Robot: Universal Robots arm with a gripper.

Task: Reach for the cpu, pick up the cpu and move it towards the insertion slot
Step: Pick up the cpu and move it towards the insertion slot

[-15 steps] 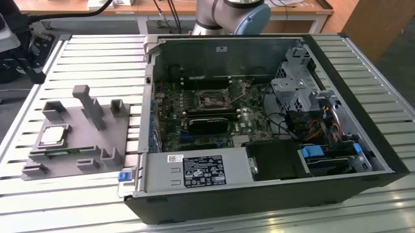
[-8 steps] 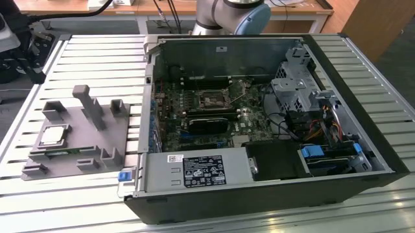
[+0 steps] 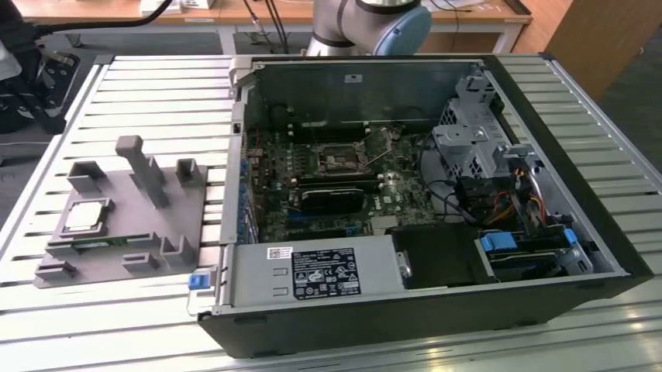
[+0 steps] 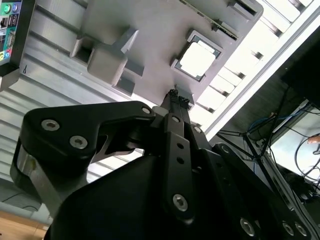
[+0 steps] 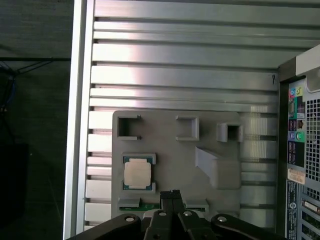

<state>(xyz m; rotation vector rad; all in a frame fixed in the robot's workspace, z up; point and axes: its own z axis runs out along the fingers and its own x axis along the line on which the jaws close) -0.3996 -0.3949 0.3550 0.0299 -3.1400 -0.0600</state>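
- Slatted surface (image 3: 155,93) carries a grey holder (image 3: 112,187); the cpu (image 3: 85,216) lies in it, unlifted.
- Gripper (image 5: 171,193) hovers near it, pressed together, empty.
- Insertion slot (image 3: 339,161) sits well apart, inside the computer case (image 3: 414,325).

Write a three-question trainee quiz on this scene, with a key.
1. True or false: the cpu lies in the grey holder, outside the computer case.
2. The gripper has its jaws: A open around the cpu; B shut, holding nothing; C shut on the cpu.
3. Fill in: the insertion slot sits on the ____ inside the case.
Key: 1 true; 2 B; 3 motherboard.
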